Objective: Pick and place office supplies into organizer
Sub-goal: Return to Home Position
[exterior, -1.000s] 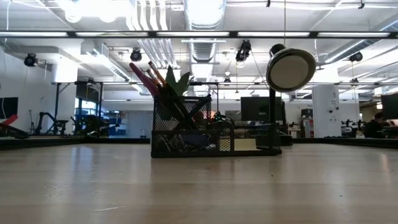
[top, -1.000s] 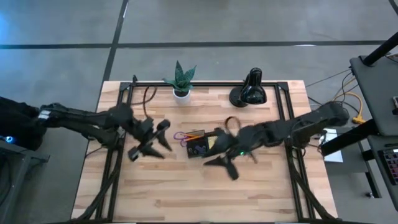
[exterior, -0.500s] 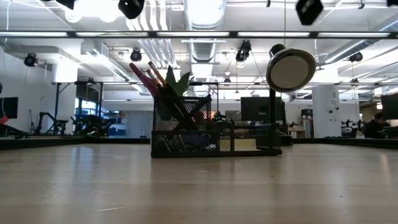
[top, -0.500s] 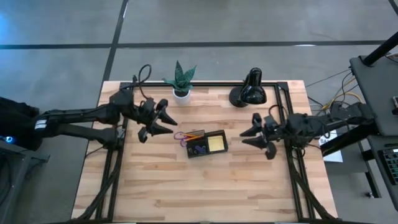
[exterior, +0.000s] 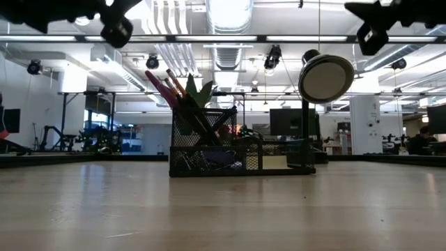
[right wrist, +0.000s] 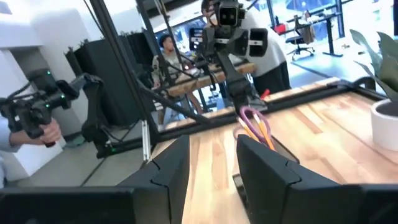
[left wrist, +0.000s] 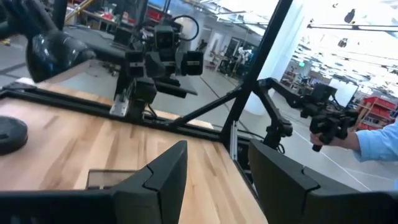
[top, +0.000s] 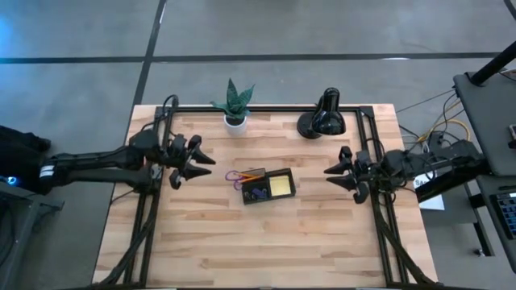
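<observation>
The sorting looks finished: every supply in sight sits in the organizer, which stands about mid-desk. The step in hand therefore reads as parking both arms.

The left gripper hangs well above the desk near its left edge, and the right gripper hangs near its right edge. Both sets of jaws stand apart and hold nothing. The next move probably calls only for folding each arm to rest without swinging low over the organizer.

The organizer is black wire mesh, a tall cup joined to low, box-shaped bays. Purple-handled scissors and an orange pencil lean out of the cup, stiff and slender. The yellow sticky-note pad lies flat and square in a low bay. The desk is pale planked wood, smooth-looking.
</observation>
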`<state>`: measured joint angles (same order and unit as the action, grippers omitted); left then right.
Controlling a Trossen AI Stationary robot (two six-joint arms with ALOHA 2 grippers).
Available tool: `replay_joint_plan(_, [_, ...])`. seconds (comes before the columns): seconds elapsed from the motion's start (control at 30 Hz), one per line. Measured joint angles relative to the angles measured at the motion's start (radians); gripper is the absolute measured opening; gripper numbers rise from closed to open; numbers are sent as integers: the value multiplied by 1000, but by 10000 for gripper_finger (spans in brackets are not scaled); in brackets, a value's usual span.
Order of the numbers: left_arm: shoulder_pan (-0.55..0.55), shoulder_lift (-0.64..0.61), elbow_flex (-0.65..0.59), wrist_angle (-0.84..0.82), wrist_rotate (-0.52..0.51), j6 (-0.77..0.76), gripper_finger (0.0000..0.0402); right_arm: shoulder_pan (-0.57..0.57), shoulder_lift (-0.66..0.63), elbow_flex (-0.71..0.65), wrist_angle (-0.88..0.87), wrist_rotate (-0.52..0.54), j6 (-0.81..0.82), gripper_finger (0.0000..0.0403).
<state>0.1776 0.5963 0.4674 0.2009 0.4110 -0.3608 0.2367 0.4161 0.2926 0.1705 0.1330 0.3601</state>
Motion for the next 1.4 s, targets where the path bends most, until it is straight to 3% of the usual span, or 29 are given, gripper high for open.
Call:
replay_joint_plan(0.33, [0,-250,-230,14,-85,-38,157,0,-15,-85,23,27,43,125])
replay_joint_plan(0.6, [0,-456,-418,-3,-99,-184,157,0,-15,-111,21,40,39,125])
replay_joint_plan(0.77, [0,-546,-458,-70,-119,-202,157,0,-15,-141,13,278,-12,125])
replay_joint_plan(0.87, [0,-566,-459,-91,-139,-197,157,0,-15,-162,12,469,43,125])
replay_joint_plan(0.93, [0,-568,-459,-86,-140,-185,157,0,-15,-178,13,522,92,125])
replay_joint_plan(1.0, [0,-561,-459,-87,-139,-184,157,0,-15,-193,11,493,138,127])
replay_joint_plan(1.17, [0,-529,-460,-86,-139,-183,157,-4,-14,-205,42,162,60,130])
replay_joint_plan(1.4, [0,-494,-460,-86,-139,-183,157,-5,-23,-258,50,89,56,123])
